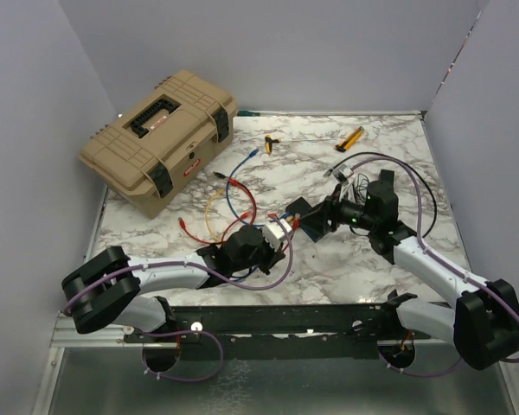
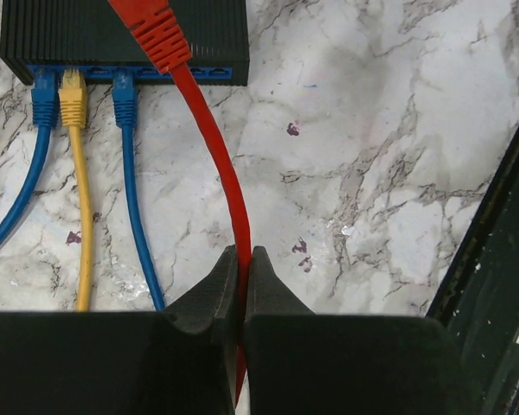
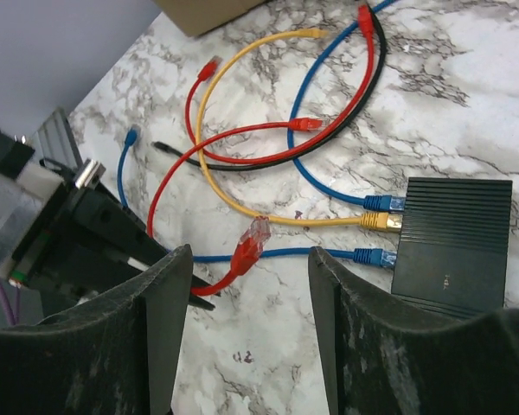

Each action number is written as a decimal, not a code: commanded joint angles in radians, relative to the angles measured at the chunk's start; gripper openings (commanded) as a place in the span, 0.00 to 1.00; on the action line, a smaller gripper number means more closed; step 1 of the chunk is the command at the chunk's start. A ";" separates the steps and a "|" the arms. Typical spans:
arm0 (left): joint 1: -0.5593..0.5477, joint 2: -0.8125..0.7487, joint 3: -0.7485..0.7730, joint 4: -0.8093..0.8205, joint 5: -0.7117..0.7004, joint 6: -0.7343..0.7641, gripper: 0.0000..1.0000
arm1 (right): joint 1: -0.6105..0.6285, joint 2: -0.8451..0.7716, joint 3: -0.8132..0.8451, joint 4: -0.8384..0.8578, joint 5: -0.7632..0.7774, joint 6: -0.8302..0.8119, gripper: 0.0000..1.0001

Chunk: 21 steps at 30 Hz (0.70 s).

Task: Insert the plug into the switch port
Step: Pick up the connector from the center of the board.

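The switch is a flat black box (image 2: 95, 30) with a blue-lined row of ports (image 2: 212, 73) on its near edge. Two blue plugs and a yellow plug (image 2: 72, 95) sit in ports. My left gripper (image 2: 243, 255) is shut on a red cable (image 2: 229, 186). The cable's red plug (image 2: 156, 35) hangs tilted just above the port row, over the free ports at the right. In the right wrist view the plug (image 3: 253, 242) is held short of the switch (image 3: 454, 246). My right gripper (image 3: 249, 252) is open and empty, above the table facing the left gripper (image 1: 285, 229).
A tan toolbox (image 1: 160, 138) stands at the back left. Loose red, yellow, blue and black cables (image 1: 233, 199) lie to the left of the switch. Two yellow-black tools (image 1: 350, 138) lie near the back edge. A black rail (image 1: 277, 324) runs along the near edge.
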 commanded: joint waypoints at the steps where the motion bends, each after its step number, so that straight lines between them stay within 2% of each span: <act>1: 0.011 -0.083 -0.004 -0.059 0.119 0.046 0.00 | -0.001 -0.030 -0.065 0.085 -0.148 -0.136 0.59; 8: 0.012 -0.231 -0.079 -0.005 0.237 0.077 0.00 | -0.001 0.025 -0.169 0.394 -0.419 -0.034 0.55; 13: 0.011 -0.266 -0.097 0.020 0.296 0.083 0.00 | -0.001 0.062 -0.163 0.531 -0.502 0.051 0.53; 21: 0.011 -0.275 -0.108 0.021 0.338 0.079 0.00 | -0.001 -0.014 -0.122 0.480 -0.513 0.019 0.50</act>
